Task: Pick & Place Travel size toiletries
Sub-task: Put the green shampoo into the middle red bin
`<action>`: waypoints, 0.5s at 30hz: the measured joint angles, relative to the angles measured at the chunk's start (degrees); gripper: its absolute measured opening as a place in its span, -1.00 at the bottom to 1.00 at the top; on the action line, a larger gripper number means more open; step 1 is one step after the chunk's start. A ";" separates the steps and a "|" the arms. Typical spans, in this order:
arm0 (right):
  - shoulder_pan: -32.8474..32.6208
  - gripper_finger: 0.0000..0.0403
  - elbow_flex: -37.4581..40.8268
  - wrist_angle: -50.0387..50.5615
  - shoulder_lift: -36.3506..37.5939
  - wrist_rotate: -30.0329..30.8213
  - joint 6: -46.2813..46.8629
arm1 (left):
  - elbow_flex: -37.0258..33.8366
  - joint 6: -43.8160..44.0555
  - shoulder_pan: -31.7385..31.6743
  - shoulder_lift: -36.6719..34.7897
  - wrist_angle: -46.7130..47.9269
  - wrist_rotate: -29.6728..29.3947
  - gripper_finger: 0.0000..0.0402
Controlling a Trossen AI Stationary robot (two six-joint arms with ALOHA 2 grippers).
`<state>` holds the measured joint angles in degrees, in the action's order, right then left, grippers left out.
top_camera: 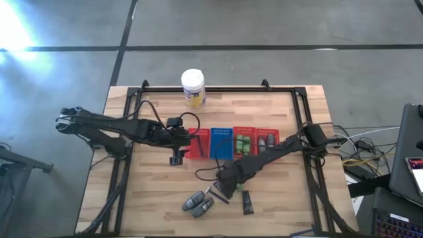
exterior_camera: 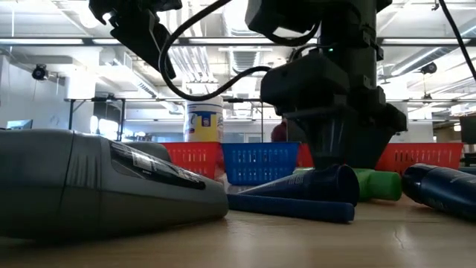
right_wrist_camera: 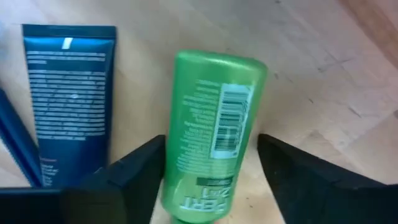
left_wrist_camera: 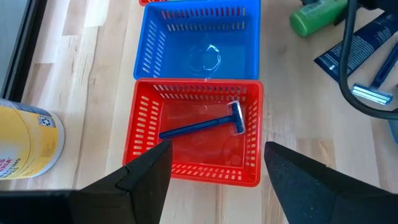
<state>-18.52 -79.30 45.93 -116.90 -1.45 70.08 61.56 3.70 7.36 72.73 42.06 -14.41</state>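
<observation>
My right gripper [right_wrist_camera: 211,143] is open and low over the table's near middle [top_camera: 228,187]. A bright green bottle [right_wrist_camera: 211,134] lies on its side on the wood between the fingers. A dark blue flat tube [right_wrist_camera: 69,93] lies beside it. Nearby lie two grey oval bottles [top_camera: 198,203], a thin razor stick [top_camera: 218,194] and another dark tube [top_camera: 247,201]. My left gripper [left_wrist_camera: 217,149] hangs open above the leftmost red basket [left_wrist_camera: 252,143], which holds a blue razor [left_wrist_camera: 205,126]. My right gripper comes from above with one finger [right_wrist_camera: 134,168] on each side of the green bottle's body [right_wrist_camera: 186,155], lying along it. I cannot tell whether the fingers touch it. The bottle rests on the table.
Four mesh baskets stand in a row mid-table: red [top_camera: 198,142], blue [top_camera: 221,142], red with green bottles [top_camera: 243,142], red with grey items [top_camera: 266,140]. A white jar with a yellow label [top_camera: 193,88] stands at the far edge. Bare wood lies at the near left.
</observation>
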 joint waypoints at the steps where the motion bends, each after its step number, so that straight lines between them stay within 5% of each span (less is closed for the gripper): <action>1: 0.00 0.21 0.02 0.14 0.00 -0.02 0.01 | 0.00 0.02 0.00 0.00 -0.02 0.00 0.29; 10: -0.07 -0.39 0.19 0.33 1.44 0.07 -2.91 | 0.00 -0.23 0.00 0.00 -0.01 0.00 0.29; 15: 0.57 -0.44 0.21 2.56 9.64 2.71 -1.02 | 0.00 -0.24 0.00 0.00 -0.02 0.00 0.29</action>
<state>-17.96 -79.09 48.49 -107.26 1.26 69.06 61.56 3.46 7.35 72.73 42.04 -14.41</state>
